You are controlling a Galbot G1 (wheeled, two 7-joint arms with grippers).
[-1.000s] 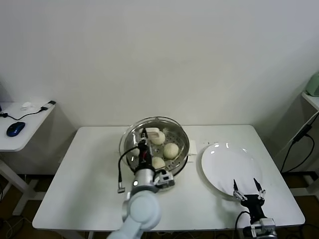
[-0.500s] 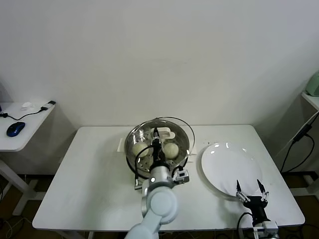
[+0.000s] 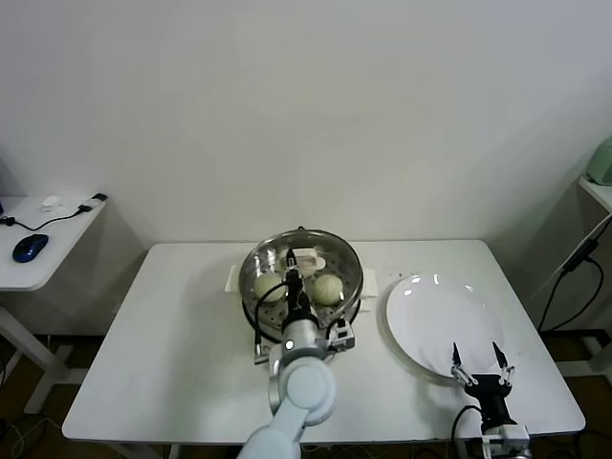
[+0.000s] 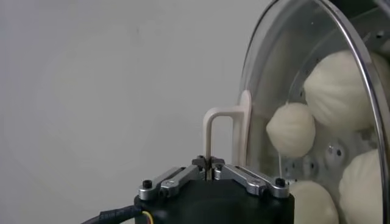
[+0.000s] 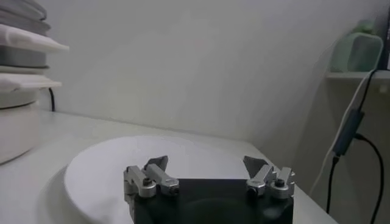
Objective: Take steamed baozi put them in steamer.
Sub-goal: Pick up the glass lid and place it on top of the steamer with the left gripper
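My left gripper (image 3: 291, 258) is shut on the white handle (image 3: 308, 259) of the round glass lid and holds the lid over the steel steamer (image 3: 251, 293) at the table's middle. In the left wrist view the gripper (image 4: 209, 163) pinches the thin handle (image 4: 219, 131), and several cream-white baozi (image 4: 291, 129) show through the glass (image 4: 259, 85) on the perforated tray. Two baozi (image 3: 269, 286) (image 3: 328, 288) are plain in the head view. My right gripper (image 3: 476, 360) is open and empty above the front edge of the white plate (image 3: 430, 311).
The flat white plate (image 5: 103, 167) lies right of the steamer, whose white base (image 5: 15, 131) shows in the right wrist view. A side desk with a blue mouse (image 3: 30, 247) stands far left. A cable (image 3: 574, 268) hangs at the right.
My left arm has carried the glass lid from the steamer's left side to the right, so the lid now sits centred over the steamer. The right gripper has barely moved.
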